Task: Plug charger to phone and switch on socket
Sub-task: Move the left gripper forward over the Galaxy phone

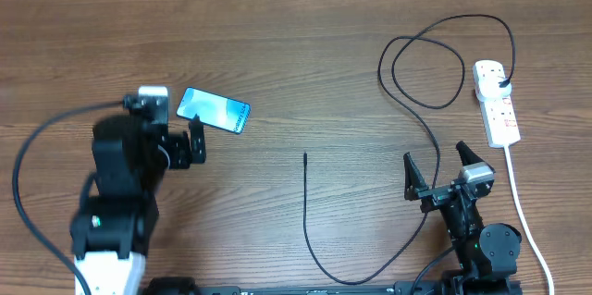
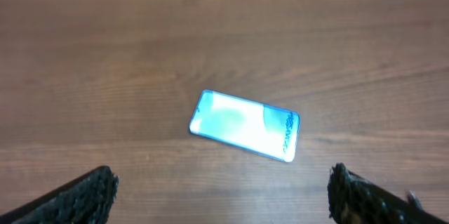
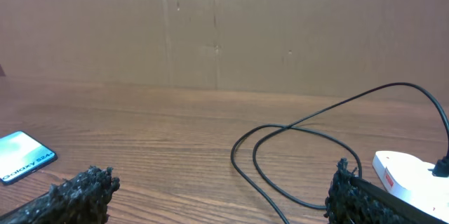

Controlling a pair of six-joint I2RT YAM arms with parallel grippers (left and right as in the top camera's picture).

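the left jaws stand wide apart and hold nothing. their rough black fingertips (image 2: 91, 192) sit at the lower corners of the left wrist view, clear of the slim rectangular phone with a glowing light-blue screen (image 2: 244, 126). the phone lies flat, slightly askew, on the brown wood-grain tabletop (image 2: 224, 27) ahead of them. in the overhead view the black and white left arm (image 1: 116, 193) fills the lower left, its wrist turned toward the phone at left of centre.

the right jaws are also spread wide and empty, at the lower right of the overhead view, on the black right arm (image 1: 481, 235) pointing toward the top of the frame. the thin black charger cable (image 1: 305, 207) runs between them on the tabletop; whether it touches a finger i cannot tell. its small tip lies free at the centre, well apart from the phone. the cable curves along the bottom edge, then loops in the upper right to its black plug, seated in the white elongated power strip (image 1: 497, 103) at the right edge. a thicker white cord (image 1: 520, 207) leaves the strip just beside the right arm.
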